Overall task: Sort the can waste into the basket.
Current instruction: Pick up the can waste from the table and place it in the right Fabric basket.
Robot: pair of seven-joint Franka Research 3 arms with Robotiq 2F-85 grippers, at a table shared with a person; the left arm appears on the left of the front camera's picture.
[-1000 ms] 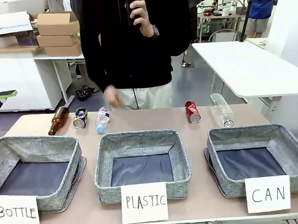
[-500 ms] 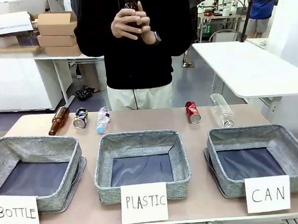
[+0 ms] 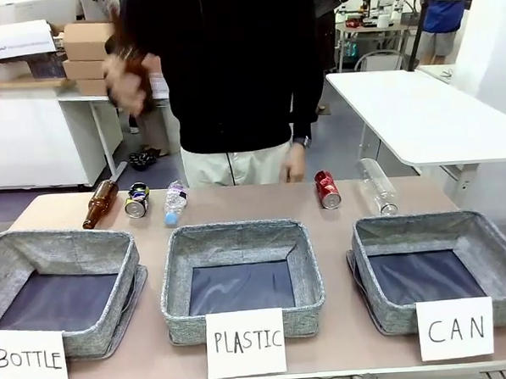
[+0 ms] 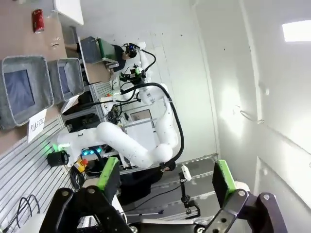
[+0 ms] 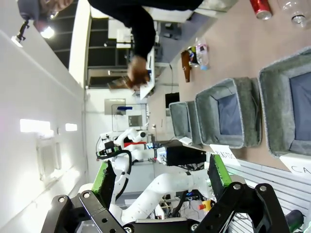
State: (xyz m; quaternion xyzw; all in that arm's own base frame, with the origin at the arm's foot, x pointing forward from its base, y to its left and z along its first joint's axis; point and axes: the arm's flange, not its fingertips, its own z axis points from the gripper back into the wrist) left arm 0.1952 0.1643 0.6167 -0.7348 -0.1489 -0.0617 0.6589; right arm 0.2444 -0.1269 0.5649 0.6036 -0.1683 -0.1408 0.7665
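Note:
The red can [image 3: 326, 189] lies on its side at the far edge of the table, right of centre, with a person's hand [image 3: 296, 163] just left of it. The dark dented can [image 3: 136, 200] lies far left between a brown bottle and a plastic bottle. The grey CAN basket [image 3: 412, 224] stands at the near right with its white sign [image 3: 455, 329]. My left gripper [image 4: 165, 177] is open and holds nothing, high off the table, the red can [image 4: 37, 20] far away. My right gripper [image 5: 160, 174] is also open and holds nothing, with the CAN basket [image 5: 272, 111] and red can [image 5: 261, 7] beyond.
PLASTIC basket [image 3: 238, 233] sits at the centre and BOTTLE basket [image 3: 60, 242] at the left. A brown bottle [image 3: 99, 203], a small plastic bottle [image 3: 175, 202] and a clear bottle [image 3: 376, 186] lie along the far edge. The person's raised hand [image 3: 128, 77] grips another brown bottle.
The person's hand with the brown bottle swung from the chest to picture left, and the other hand dropped beside the red can. A green fingertip at the left edge left the front view.

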